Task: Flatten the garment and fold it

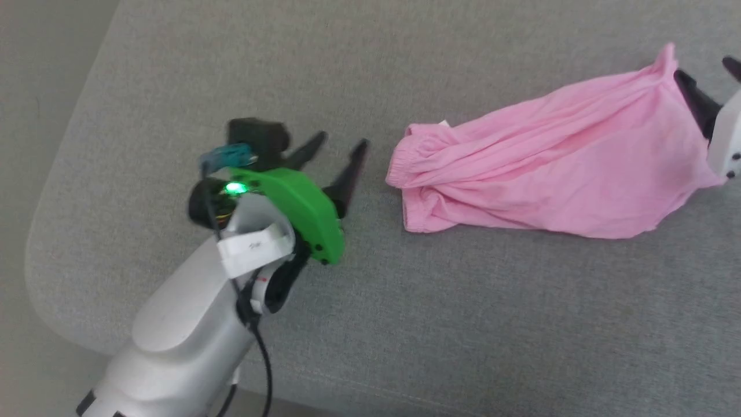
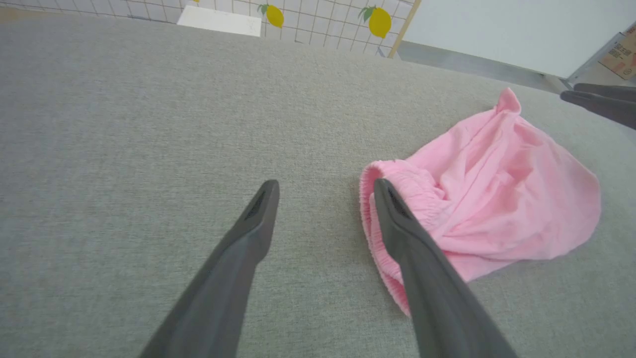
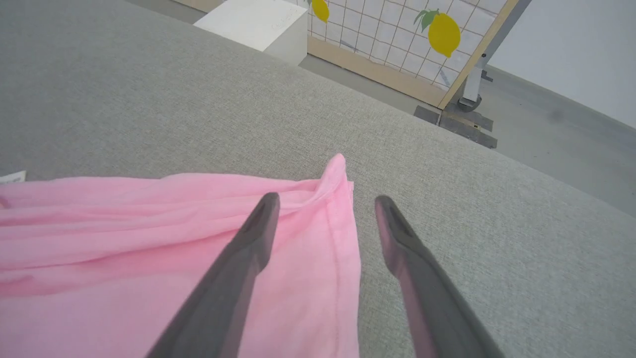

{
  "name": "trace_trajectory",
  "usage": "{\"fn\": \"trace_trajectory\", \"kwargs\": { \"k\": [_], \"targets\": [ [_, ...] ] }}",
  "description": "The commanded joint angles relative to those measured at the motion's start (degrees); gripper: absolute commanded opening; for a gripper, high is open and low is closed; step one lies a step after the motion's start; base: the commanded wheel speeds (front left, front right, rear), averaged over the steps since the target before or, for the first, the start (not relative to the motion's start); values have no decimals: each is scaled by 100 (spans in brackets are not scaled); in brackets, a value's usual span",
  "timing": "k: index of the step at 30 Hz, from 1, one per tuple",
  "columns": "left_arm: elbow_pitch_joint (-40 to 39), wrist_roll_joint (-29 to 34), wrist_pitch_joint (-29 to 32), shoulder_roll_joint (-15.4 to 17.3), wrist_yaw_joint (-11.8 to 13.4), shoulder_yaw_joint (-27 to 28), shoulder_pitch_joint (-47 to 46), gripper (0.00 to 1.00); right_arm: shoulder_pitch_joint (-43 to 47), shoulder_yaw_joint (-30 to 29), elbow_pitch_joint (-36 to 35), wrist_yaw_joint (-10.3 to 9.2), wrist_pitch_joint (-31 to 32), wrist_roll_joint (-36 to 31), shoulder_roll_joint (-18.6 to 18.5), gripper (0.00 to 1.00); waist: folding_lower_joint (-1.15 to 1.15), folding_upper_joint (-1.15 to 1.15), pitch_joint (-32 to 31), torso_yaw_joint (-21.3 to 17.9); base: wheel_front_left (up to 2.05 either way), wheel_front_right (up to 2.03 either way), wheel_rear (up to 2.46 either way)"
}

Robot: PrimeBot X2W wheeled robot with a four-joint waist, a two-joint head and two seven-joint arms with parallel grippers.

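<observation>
A: Where was the garment (image 1: 550,156)?

B: Stretched out on the grey surface (image 1: 463,324), from the middle to the right edge of the head view; its waistband (image 1: 405,159) pointed towards the frame's middle, with a white tag (image 1: 444,123) at its upper edge.

A: And the left gripper (image 1: 343,140)?

B: Just left of the waistband in the head view, apart from it; the jaws stood wide open and held nothing. In the left wrist view the waistband lay beside the right-hand finger (image 2: 412,233), partly behind it, and bare surface showed between the two fingers.

A: The right gripper (image 3: 325,198)?

B: At the garment's far end, at the head view's right edge; jaws spread wide, gripping nothing. In the right wrist view a raised corner (image 3: 340,171) of the cloth stood in the gap between the fingertips; the left-hand finger was over the pink cloth, the right-hand one over grey surface.
</observation>
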Motion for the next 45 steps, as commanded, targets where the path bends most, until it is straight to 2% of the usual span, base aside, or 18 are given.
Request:
{"fn": "trace_trajectory", "kwargs": {
  "k": [1, 9, 15, 20, 27, 33, 42, 43, 44, 45],
  "targets": [
    [41, 156, -229, 98, 108, 93, 136, 100, 190, 22, -61, -9, -116, 104, -51, 100, 0, 0, -552, -211, 0, 0, 0],
    [147, 988, -1517, 572, 720, 228, 853, 100, 996, -66, -155, -9, -268, 535, -217, 100, 0, 0, -900, -205, 0, 0, 0],
    [138, 1898, -2052, 936, 1146, -136, 1309, 100, 1243, -431, 105, -9, 278, 978, -69, 100, 0, 0, -853, -50, 0, 0, 0],
    [84, 2381, -2231, 988, 1411, -341, 1575, 100, 1096, -742, 360, -9, 772, 1109, 63, 100, 0, 0, -709, 127, 0, 0, 0],
    [-73, 2804, -2317, 853, 1525, -495, 1706, 100, 678, -1182, 904, -9, 1483, 968, 145, 100, 0, 0, -403, 424, 0, 0, 0],
    [-226, 3025, -2326, 659, 1478, -495, 1711, 100, 423, -1395, 1291, -9, 1916, 654, 177, 100, 0, 0, -119, 663, 0, 0, 0],
    [-213, 3173, -2328, 434, 1361, -380, 1813, 100, 848, -1246, 1252, -9, 2470, 565, 368, 100, 0, 0, 25, 793, 0, 0, 0],
    [-209, 3185, -2328, 423, 1350, -350, 1828, 100, 945, -1206, 1178, -9, 2539, 603, 387, 41, 0, 0, 25, 786, 0, 0, 0],
    [-204, 3194, -2328, 417, 1339, -326, 1840, 100, 1014, -1191, 1115, -9, 2569, 632, 395, 0, 0, 0, 21, 778, 0, 0, 0],
    [-195, 3201, -2328, 411, 1324, -295, 1853, 100, 1082, -1190, 1040, -9, 2567, 656, 396, 0, 0, 0, 6, 761, 0, 0, 0]
  ]
}}
